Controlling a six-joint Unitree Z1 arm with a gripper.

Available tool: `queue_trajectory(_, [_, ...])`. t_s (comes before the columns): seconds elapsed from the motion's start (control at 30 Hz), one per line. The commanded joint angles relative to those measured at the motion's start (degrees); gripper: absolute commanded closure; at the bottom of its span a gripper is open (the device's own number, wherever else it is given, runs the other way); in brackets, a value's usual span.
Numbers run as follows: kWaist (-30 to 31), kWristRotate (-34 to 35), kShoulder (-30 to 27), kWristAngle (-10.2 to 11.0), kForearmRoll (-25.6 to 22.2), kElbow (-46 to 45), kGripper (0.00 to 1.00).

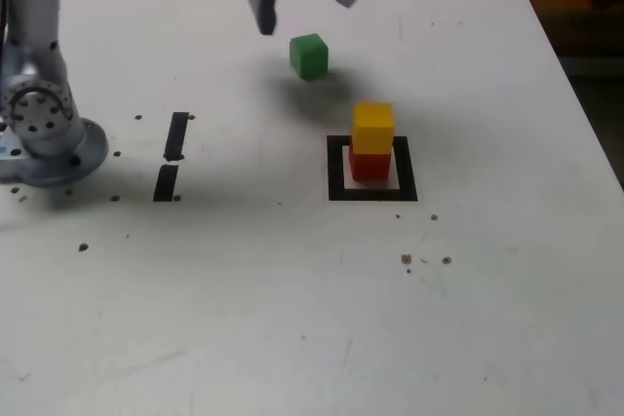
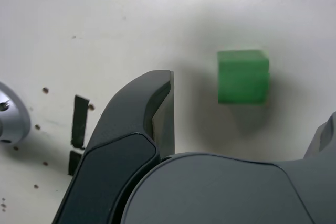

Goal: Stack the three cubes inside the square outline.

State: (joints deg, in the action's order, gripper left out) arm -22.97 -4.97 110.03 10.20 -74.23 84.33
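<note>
Open, empty gripper (image 1: 310, 18) above green cube (image 1: 309, 56), yellow cube (image 1: 373, 128) on red cube (image 1: 370, 163) inside square outline (image 1: 337, 192)

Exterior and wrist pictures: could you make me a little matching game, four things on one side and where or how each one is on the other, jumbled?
Things
1. Green cube
2. Yellow cube
3. Red cube
4. Pincer

Places and states
A. Inside the black square outline, under another cube
B. Open, with nothing held
C. Alone on the white table, outside the outline
D. On top of another cube

Right pairs: 1-C, 2-D, 3-A, 4-B
</note>
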Motion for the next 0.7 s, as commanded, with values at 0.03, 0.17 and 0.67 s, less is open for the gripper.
queue_trajectory(0.03, [-1.01,-0.61,2.26,-0.17,2.03,0.07,0.03])
queue_trajectory(0.17, [-1.75,-0.98,5.32,-0.35,3.89,-0.25,0.08])
queue_trajectory(0.67, [-2.71,-1.27,9.24,-1.83,8.50,-0.60,0.45])
